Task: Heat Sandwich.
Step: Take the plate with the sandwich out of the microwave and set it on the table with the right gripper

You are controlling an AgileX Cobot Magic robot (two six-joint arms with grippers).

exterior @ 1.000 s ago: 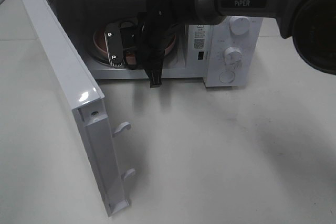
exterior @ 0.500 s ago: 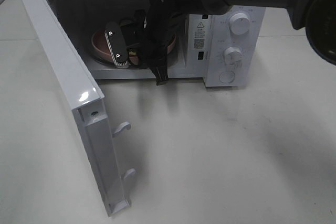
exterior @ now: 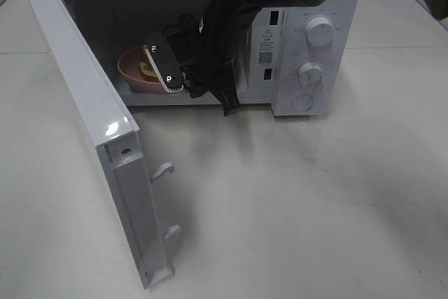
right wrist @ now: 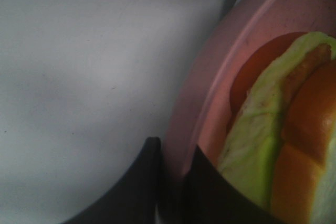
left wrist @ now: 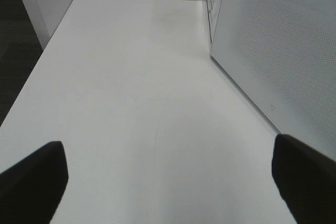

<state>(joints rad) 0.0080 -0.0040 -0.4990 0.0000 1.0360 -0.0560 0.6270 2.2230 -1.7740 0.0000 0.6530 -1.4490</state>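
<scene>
Right gripper (right wrist: 170, 182) pinches the pink plate (right wrist: 210, 87) rim, sandwich (right wrist: 273, 145) just inboard inside the microwave (exterior: 308, 47); plate tilted, so level it before moving further.

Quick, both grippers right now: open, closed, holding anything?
Left gripper: open, empty, above the bare table.
Right gripper: closed on the rim of the pink plate carrying the sandwich, at the microwave opening.
</scene>
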